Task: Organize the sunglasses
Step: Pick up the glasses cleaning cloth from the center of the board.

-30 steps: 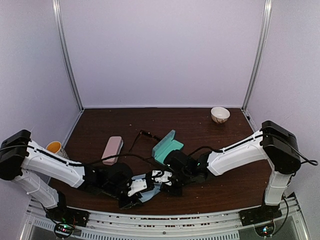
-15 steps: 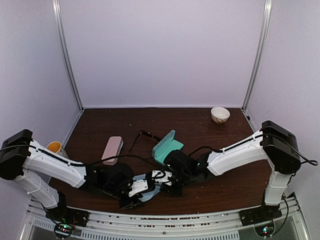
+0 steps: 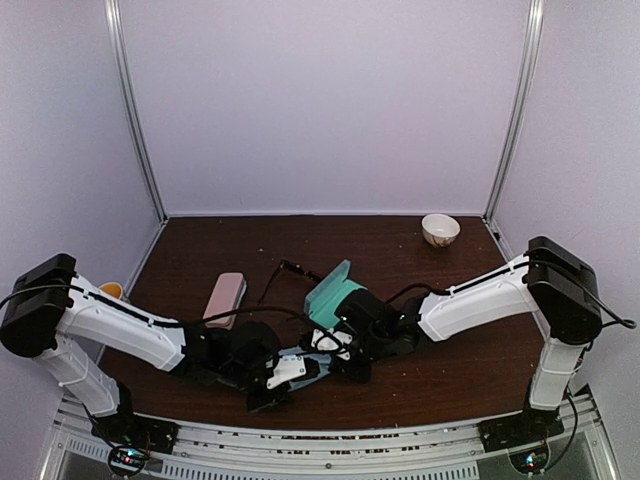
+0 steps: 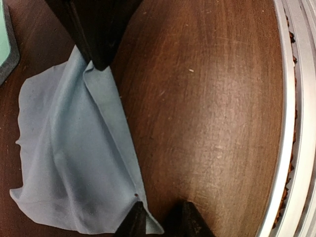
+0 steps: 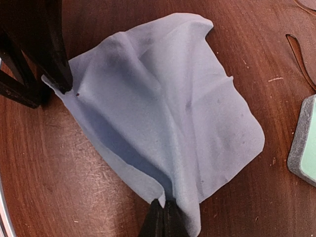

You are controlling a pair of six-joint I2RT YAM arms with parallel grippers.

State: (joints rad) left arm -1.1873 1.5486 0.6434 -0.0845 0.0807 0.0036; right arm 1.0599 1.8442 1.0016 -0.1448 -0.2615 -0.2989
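Observation:
A thin reddish-brown wire pair of sunglasses (image 3: 284, 271) lies on the table behind the grippers; part of its wire (image 5: 299, 58) shows in the right wrist view. A light-blue cloth (image 5: 163, 103) lies crumpled between the two grippers near the front edge. My right gripper (image 5: 164, 201) is shut on a raised fold at one edge of the cloth. My left gripper (image 4: 160, 205) stands at the opposite corner, jaws a little apart, one finger (image 4: 134, 219) on the cloth corner (image 4: 150, 224). From above, the left gripper (image 3: 283, 378) and right gripper (image 3: 330, 352) nearly face each other.
An open mint-green case (image 3: 335, 290) lies just behind the right gripper; its edge (image 5: 305, 143) shows beside the cloth. A pink case (image 3: 225, 297) lies left of it. A bowl (image 3: 440, 229) stands back right, a cup (image 3: 110, 291) far left. The metal front rail (image 4: 296, 123) runs close by.
Both grippers and the cloth between them have shifted slightly right and away from the front edge, toward the green case.

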